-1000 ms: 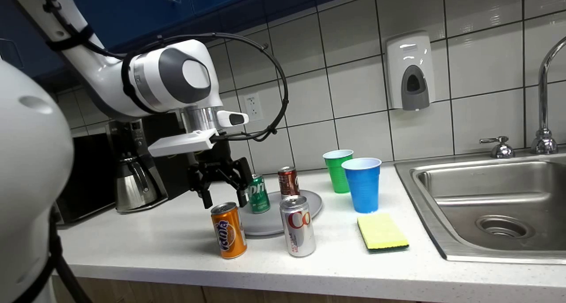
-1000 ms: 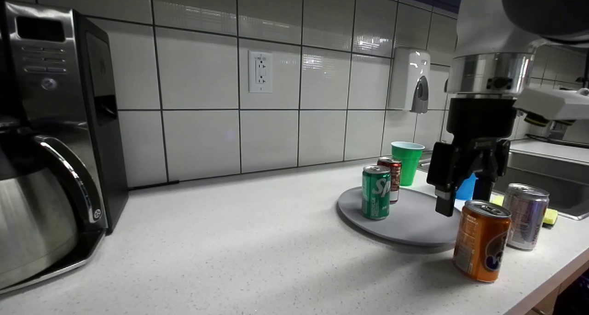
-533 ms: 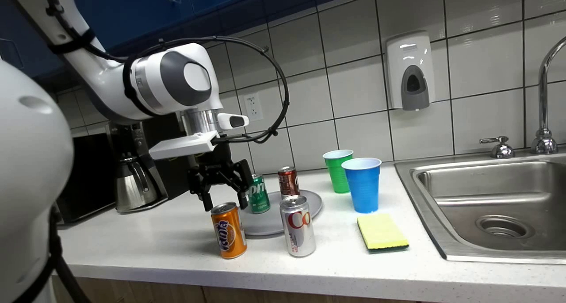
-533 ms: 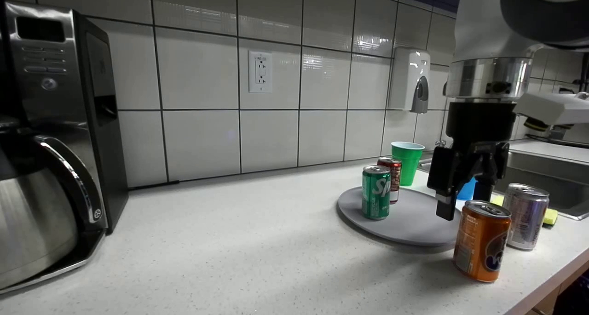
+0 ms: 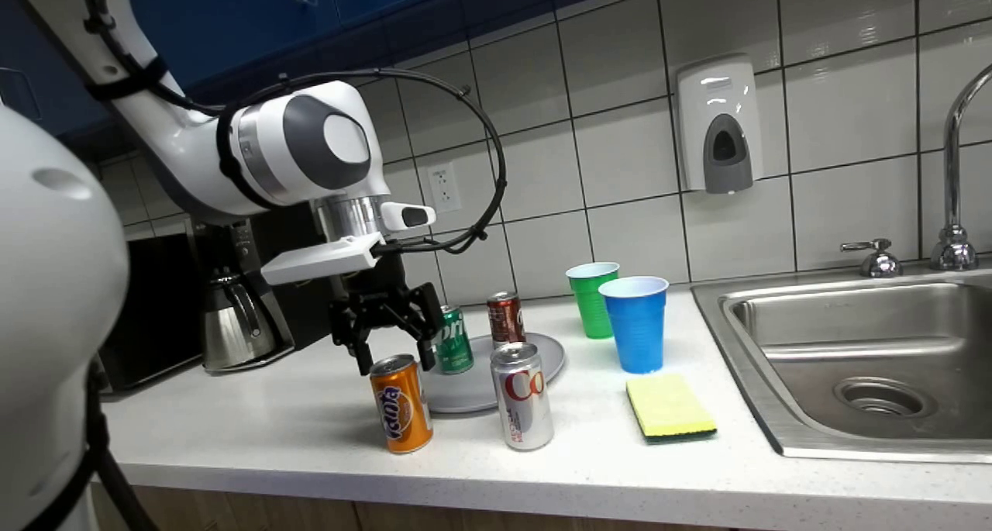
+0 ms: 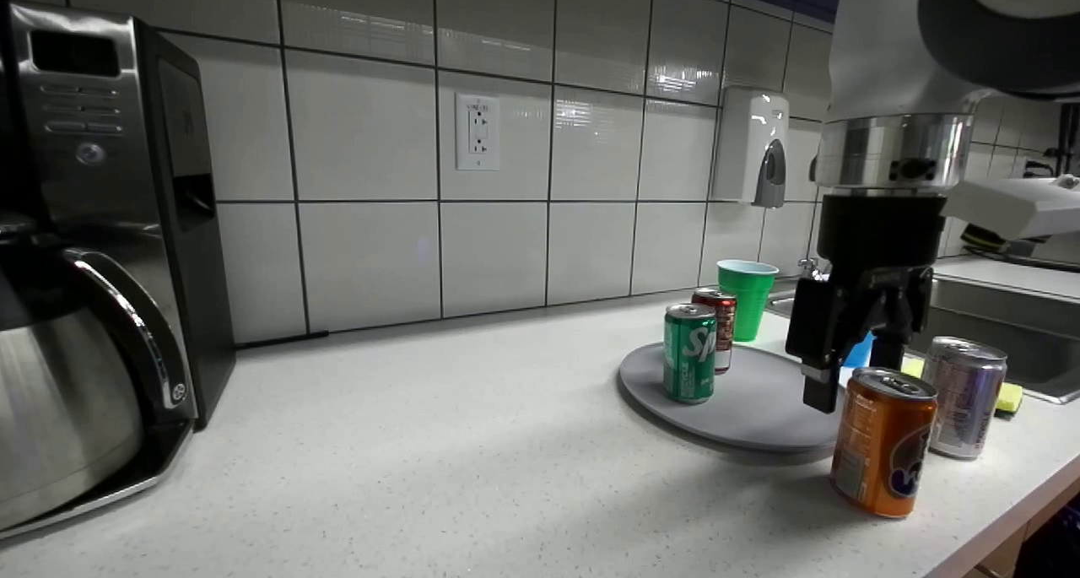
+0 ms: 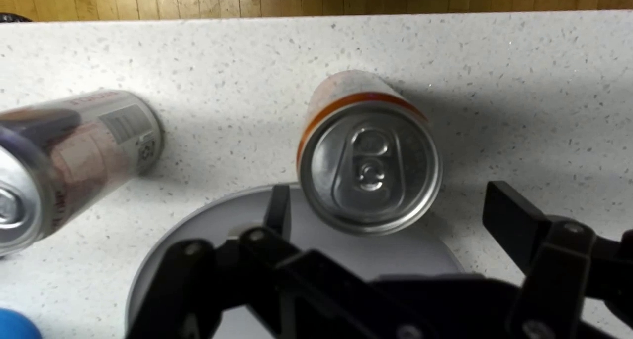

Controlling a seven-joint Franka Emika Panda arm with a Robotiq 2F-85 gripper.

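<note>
My gripper (image 5: 395, 360) stands open just above and behind an upright orange Fanta can (image 5: 401, 408), seen in both exterior views. In the wrist view the can's silver lid (image 7: 371, 170) lies between the open fingers (image 7: 517, 225) and a little ahead of them, with a gap on each side. Nothing is held. Beside the orange can stands a silver Coke can (image 5: 521, 399), which leans into the left of the wrist view. Behind them is a round grey plate (image 6: 759, 418) bearing a green Sprite can (image 6: 689, 354) and a dark red can (image 5: 506, 318).
A green cup (image 5: 591, 302) and a blue cup (image 5: 635, 329) stand right of the plate, with a yellow sponge (image 5: 670, 407) in front. A steel sink (image 5: 748, 376) is further right. A coffee maker (image 6: 173, 224) stands at the far left. The counter's front edge runs near the orange can.
My gripper has come down slightly toward the orange can, its jaws staying open. The cans, plate and cups have not moved.
</note>
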